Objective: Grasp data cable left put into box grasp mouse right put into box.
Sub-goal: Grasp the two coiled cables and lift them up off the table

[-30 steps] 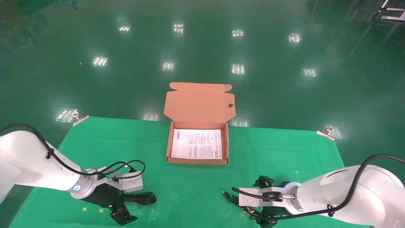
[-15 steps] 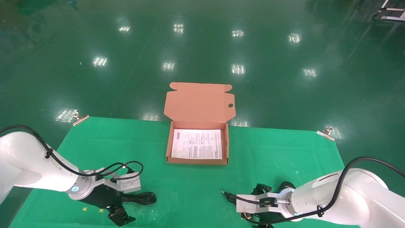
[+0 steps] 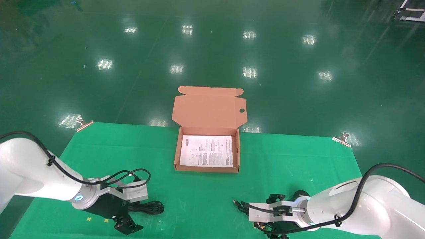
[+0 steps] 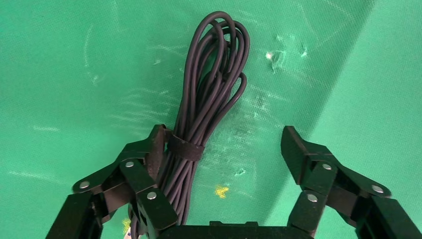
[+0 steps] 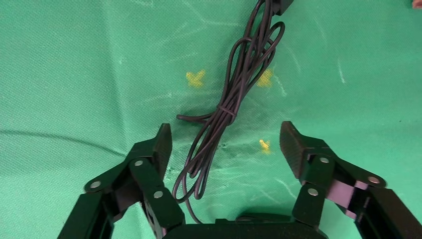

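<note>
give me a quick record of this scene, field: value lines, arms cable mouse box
left gripper: open, low at the near left of the green mat, one finger touching the data cable
data cable: bundled with a strap, lying on the mat, not lifted
right gripper: open, low at the near right, over the mouse cord
mouse: mostly hidden behind the right arm, only its dark edge shows
box: lid open, at the far middle of the mat, only a printed sheet inside

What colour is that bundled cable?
Black, the data cable; the left wrist view shows it best.
</note>
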### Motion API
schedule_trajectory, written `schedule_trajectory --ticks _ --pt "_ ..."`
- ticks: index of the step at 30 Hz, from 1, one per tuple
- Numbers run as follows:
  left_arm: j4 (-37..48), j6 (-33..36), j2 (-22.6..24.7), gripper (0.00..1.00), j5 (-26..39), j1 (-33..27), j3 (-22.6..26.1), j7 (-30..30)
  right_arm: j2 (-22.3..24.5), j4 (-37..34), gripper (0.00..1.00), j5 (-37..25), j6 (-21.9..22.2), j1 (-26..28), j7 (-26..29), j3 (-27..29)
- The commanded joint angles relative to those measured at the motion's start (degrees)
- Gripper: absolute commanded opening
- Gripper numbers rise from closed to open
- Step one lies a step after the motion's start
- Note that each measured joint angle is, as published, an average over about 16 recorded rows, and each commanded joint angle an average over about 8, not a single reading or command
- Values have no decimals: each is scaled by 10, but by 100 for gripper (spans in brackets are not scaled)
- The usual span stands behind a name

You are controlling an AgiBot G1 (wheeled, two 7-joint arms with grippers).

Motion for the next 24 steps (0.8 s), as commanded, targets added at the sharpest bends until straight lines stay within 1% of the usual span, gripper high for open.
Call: schedule_trajectory --ticks 1,24 --pt "-1 0 0 0 0 0 0 0 1 1 0 0 0 0 0 0" --pt "-5 1 -1 0 0 1 0 -1 2 3 0 -1 -1 2 1 0"
